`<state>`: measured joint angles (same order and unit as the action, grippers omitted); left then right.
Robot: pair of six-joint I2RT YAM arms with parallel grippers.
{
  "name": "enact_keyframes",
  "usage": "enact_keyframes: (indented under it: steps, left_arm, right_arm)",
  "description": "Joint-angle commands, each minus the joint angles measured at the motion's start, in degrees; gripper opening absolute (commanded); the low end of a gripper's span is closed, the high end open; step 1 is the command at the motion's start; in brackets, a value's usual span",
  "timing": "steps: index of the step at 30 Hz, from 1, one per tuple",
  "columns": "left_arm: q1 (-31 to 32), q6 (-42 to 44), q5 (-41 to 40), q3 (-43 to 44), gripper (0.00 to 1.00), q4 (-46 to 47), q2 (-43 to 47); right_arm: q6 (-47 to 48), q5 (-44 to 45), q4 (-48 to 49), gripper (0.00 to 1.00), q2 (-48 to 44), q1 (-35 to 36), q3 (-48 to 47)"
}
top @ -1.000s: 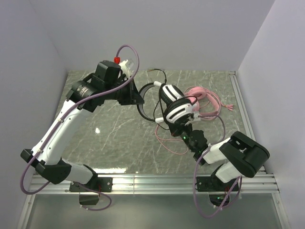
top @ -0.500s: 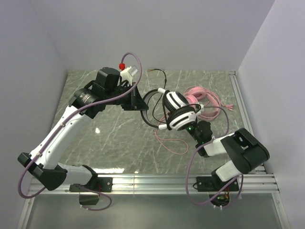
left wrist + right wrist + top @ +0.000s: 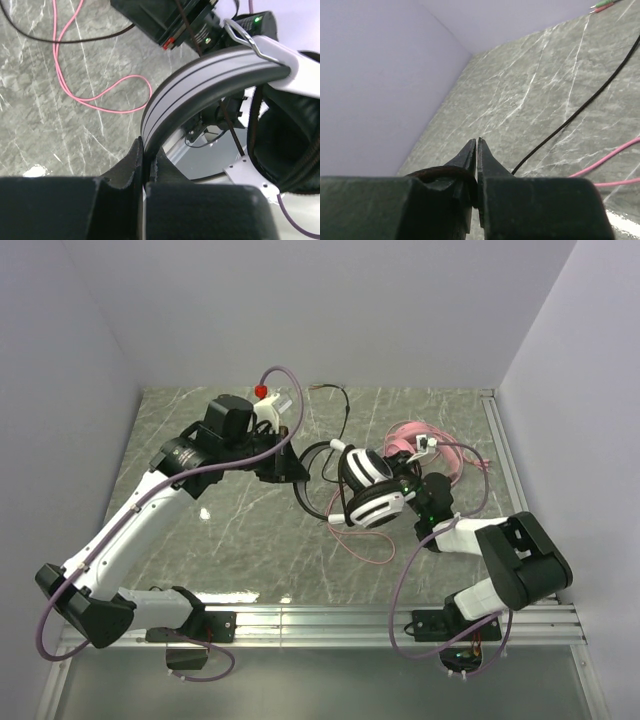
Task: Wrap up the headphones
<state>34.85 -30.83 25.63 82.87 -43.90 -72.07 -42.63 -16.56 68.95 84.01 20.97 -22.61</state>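
The black and white headphones hang in the air over the middle of the table. My left gripper is shut on their grey-black headband, which runs up from between the jaws to an ear cup. My right gripper sits just right of the ear cups, shut on their thin black cable, which loops over one finger. More black cable lies on the table. The pink headphones lie at the back right, their pink cable trailing forward.
Pink cable loops lie on the marble table under the held headset. Plug tips lie near the far wall. A black cable end reaches toward the back wall. A metal rail runs along the near edge.
My right gripper has swung with the black cable from below the ear cups to their right side. My left gripper has shifted a little and the headset has turned and dropped slightly.
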Motion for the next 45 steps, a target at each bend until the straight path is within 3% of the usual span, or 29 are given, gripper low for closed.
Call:
enact_keyframes:
  steps: [1, 8, 17, 21, 45]
  left_arm:
    - [0.66, -0.28, 9.35, -0.16, 0.0, 3.11, 3.78]
    - [1.1, -0.55, 9.71, -1.83, 0.0, 4.0, 3.34]
    - [3.29, -0.11, 6.64, -0.61, 0.0, 2.42, 1.41]
    - [4.87, -0.28, 4.35, 0.71, 0.0, 1.28, 0.18]
    - [7.51, 4.9, 0.3, -1.04, 0.0, -3.47, -0.7]
  right_arm:
    - [-1.75, 2.58, -2.6, 0.11, -1.13, -1.72, -2.17]
    - [-2.37, 8.11, -1.53, 0.22, -3.84, -1.9, -2.52]
    - [1.06, 14.08, -2.86, 0.29, -8.15, -1.99, -3.67]
    - [2.55, 16.47, -1.01, 0.29, -10.09, -1.99, -3.14]
    - [15.82, 23.85, -10.67, 0.34, -13.61, -2.69, -12.63]
